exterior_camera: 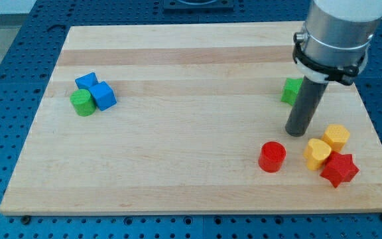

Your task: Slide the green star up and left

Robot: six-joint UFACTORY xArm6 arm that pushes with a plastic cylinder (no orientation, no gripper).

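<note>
my tip below green star

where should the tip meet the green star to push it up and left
Press my tip against the green star's lower-right side, coming from the view's bottom right. The rod hides that side now, its end below the star, so shift right first.

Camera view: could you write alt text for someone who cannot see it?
My tip rests on a wooden board, just below and right of the partly hidden green star. A red cylinder, two yellow blocks and a red star lie nearby.
</note>
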